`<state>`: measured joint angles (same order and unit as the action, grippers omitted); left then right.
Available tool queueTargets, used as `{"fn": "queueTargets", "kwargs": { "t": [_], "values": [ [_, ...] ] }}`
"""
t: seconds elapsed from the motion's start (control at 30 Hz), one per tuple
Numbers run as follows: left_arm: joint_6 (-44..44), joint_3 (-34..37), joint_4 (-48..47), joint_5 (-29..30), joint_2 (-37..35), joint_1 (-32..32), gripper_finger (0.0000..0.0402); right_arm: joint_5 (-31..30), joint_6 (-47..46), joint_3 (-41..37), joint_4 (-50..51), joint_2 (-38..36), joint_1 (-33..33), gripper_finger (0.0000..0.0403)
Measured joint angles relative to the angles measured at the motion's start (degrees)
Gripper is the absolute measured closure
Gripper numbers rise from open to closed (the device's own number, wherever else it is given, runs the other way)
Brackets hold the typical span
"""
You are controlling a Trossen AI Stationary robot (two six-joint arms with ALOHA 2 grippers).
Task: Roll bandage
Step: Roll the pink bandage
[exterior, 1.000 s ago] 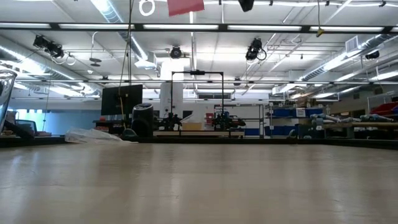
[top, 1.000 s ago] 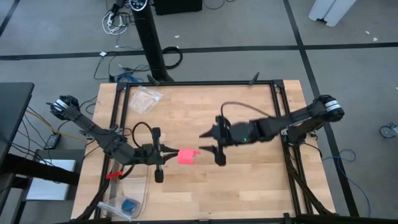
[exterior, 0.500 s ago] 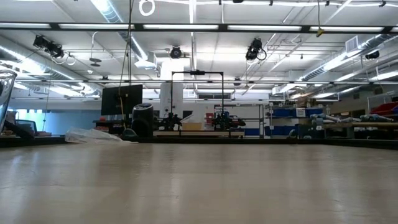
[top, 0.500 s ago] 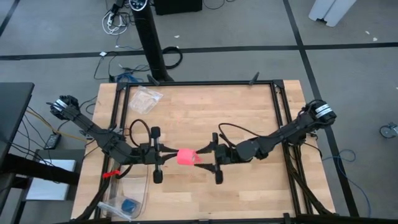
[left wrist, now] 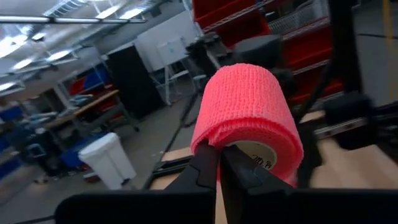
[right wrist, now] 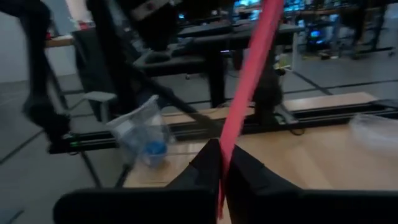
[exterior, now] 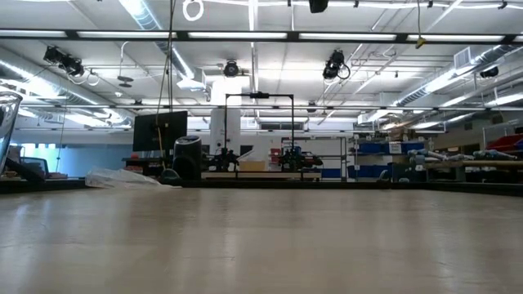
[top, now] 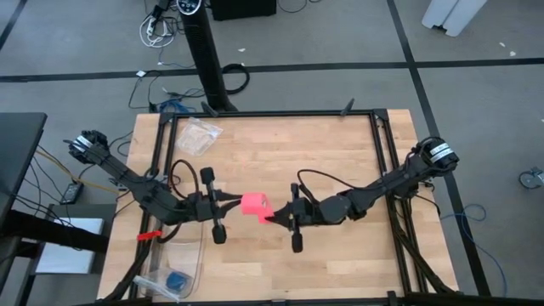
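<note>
Above the table (top: 340,153), our left gripper (left wrist: 219,163) pinches the bandage (left wrist: 249,115) roll while our right gripper (right wrist: 221,163) clamps its tail taut for winding.

Both arms reach inward and meet near the middle. The left claw (top: 231,202) is pinched tight, pointing right. The right claw (top: 274,218) faces it, fingers pressed together.
</note>
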<state>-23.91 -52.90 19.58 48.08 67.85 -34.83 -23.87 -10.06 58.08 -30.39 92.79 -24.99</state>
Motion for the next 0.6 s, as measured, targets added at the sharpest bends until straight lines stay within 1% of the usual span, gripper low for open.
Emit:
{"fn": "queueTargets", "kwargs": {
  "t": [0.17,0.27,0.43,0.6],
  "values": [
    [-2.5,0.3,-0.9,3.3,0.0,1.3,0.0394,0.8,-0.4,0.0,-0.9,0.0,-2.1,0.0399],
    [-3.0,1.8,-1.4,4.9,0.0,2.6,0.0394,1.7,-0.5,0.0,-3.1,0.0,-3.2,0.0397],
    [-3.1,3.5,-1.2,5.4,0.0,4.2,0.0394,2.7,-0.9,0.0,-6.2,0.0,-3.8,0.04],
    [-5.2,3.6,-1.3,5.7,2.6,4.7,0.0394,3.1,-2.9,0.0,-7.6,-1.1,-3.0,0.04]
  ]
}}
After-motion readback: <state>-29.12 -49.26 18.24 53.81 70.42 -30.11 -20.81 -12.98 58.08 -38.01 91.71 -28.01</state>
